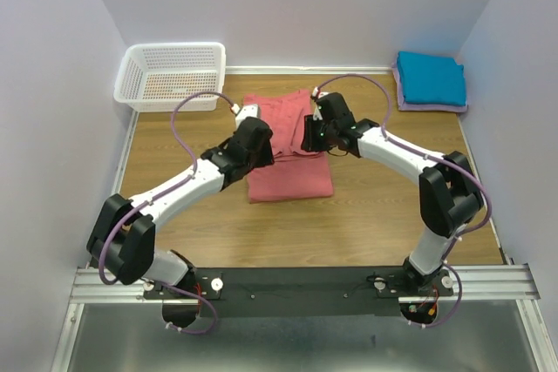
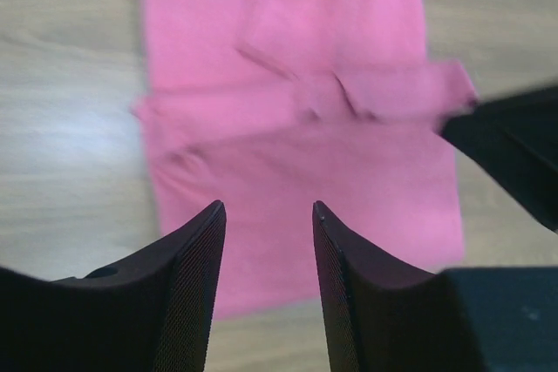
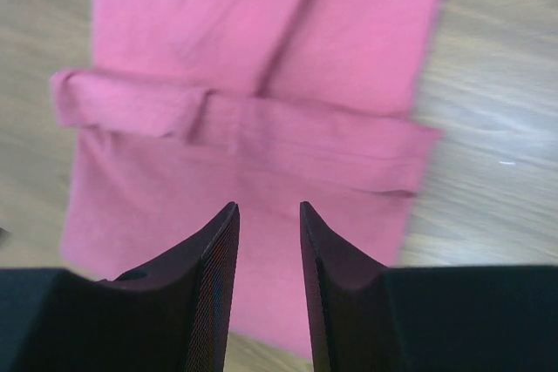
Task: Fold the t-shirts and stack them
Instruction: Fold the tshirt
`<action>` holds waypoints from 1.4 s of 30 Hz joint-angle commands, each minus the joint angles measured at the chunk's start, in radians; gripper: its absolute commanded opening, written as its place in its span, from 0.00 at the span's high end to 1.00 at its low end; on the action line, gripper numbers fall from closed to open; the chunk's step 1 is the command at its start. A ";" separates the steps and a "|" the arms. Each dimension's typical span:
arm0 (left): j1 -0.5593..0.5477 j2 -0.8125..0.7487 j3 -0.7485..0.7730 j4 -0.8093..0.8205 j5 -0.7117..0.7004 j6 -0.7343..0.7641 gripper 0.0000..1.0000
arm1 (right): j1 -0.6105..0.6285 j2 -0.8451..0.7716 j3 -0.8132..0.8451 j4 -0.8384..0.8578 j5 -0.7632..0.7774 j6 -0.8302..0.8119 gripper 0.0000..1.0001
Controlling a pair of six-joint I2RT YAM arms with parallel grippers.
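Observation:
The salmon-pink t-shirt (image 1: 288, 158) lies partly folded in the middle of the table, a fold band across its middle (image 2: 305, 102) (image 3: 253, 128). My left gripper (image 1: 248, 150) hovers over its left side, open and empty (image 2: 266, 211). My right gripper (image 1: 316, 132) hovers over its right side, open and empty (image 3: 266, 208). The teal-blue t-shirt (image 1: 430, 77) lies folded at the far right corner, stacked on the folded pale lavender t-shirt (image 1: 410, 104), of which only the edges show.
A white plastic lattice basket (image 1: 171, 76) stands at the far left corner. White walls close in the table at the left, back and right. Bare wooden table (image 1: 375, 215) shows in front of the pink shirt.

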 commanded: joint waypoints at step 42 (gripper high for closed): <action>-0.115 -0.044 -0.456 0.105 0.170 -0.161 0.50 | 0.005 0.401 0.362 0.259 -0.003 -0.101 0.58</action>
